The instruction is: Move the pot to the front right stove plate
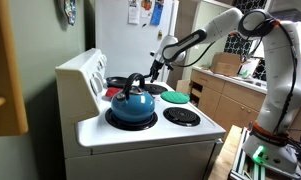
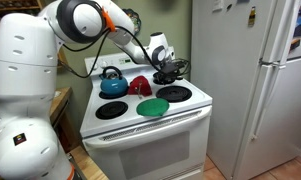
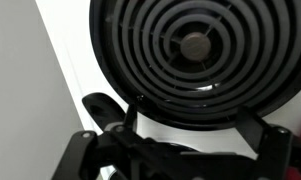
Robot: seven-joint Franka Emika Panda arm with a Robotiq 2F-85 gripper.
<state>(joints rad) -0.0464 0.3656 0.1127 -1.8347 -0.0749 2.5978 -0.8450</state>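
One pot (image 2: 152,106), apart from the gripper (image 2: 172,71)

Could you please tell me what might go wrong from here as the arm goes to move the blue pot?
1. The claw hangs at the back of the stove near the dark pan, apart from the blue pot. Swinging over, it might clip the pan.
2. A red object sits close behind the pot and could get knocked.
3. The pot looks round, so a rim grasp may slip.
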